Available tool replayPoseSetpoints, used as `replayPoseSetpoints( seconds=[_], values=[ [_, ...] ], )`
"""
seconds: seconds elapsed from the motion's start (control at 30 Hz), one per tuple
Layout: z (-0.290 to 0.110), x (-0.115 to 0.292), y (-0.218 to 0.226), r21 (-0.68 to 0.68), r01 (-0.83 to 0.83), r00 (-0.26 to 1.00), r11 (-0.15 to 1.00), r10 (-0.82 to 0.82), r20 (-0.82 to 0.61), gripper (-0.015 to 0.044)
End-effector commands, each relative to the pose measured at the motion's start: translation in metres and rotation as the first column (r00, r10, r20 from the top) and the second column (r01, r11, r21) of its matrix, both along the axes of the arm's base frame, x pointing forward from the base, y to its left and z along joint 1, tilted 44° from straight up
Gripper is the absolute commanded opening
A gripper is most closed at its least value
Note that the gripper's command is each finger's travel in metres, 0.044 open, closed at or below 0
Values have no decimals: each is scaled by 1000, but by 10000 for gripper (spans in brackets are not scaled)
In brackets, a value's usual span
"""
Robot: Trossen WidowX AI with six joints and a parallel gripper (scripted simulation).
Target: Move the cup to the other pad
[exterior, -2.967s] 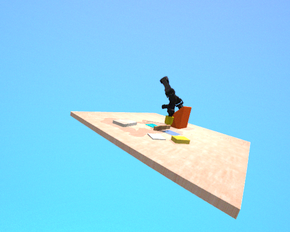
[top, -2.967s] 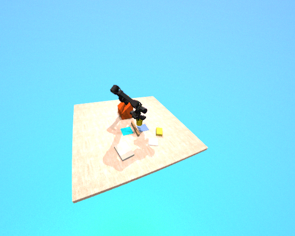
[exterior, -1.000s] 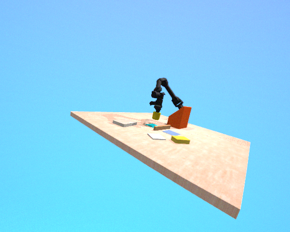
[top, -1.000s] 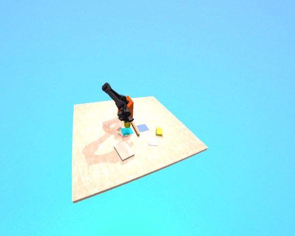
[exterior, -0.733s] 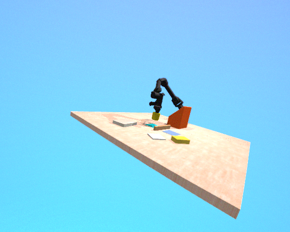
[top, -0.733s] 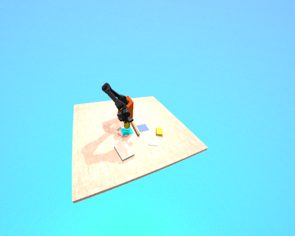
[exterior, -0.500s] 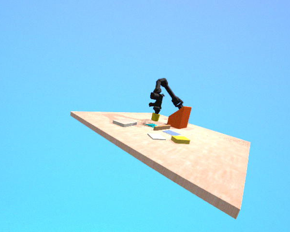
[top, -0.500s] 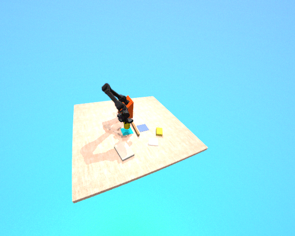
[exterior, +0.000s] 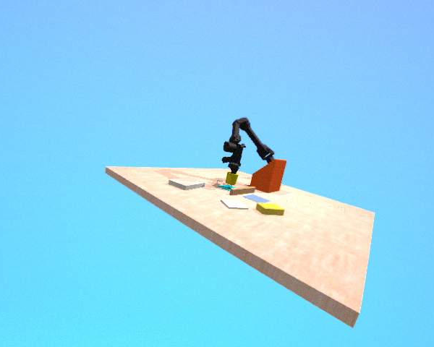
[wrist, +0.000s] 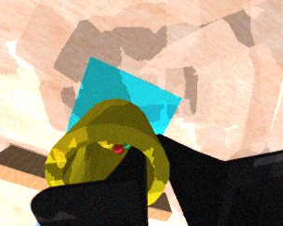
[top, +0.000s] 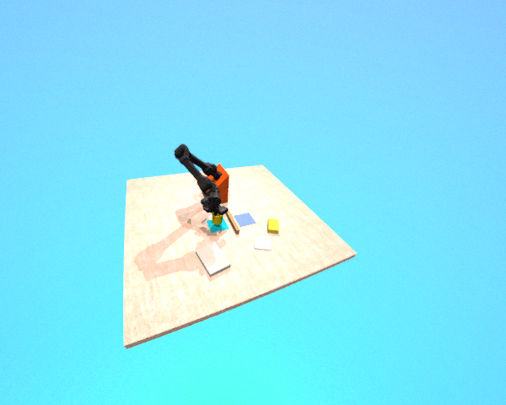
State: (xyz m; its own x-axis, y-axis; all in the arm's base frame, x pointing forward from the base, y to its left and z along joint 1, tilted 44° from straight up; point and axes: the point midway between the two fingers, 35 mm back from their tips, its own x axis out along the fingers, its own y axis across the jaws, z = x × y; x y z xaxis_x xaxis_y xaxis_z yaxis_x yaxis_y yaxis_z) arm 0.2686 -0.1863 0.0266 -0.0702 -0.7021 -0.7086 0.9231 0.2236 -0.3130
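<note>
While it hangs just above the cyan pad near the middle of the desk, the yellow cup looks upright, with a red marble and a green one at its bottom. The claw is clenched on the cup's rim wall, one finger inside, one outside. From the wrist view the pad lies directly beneath and a little toward the upper right, so I judge a straight descent comes next. A wooden bar lies just beside the pad.
</note>
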Motion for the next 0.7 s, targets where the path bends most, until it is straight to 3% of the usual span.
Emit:
replayPoseSetpoints(
  seconds=[0.0,0.67],
  values=[
    [-8,-4,-4,8,-3,1000,1000,3,-15,0],
    [-15,-4,-14,-1,2,1000,1000,-2,-5,0]
  ],
)
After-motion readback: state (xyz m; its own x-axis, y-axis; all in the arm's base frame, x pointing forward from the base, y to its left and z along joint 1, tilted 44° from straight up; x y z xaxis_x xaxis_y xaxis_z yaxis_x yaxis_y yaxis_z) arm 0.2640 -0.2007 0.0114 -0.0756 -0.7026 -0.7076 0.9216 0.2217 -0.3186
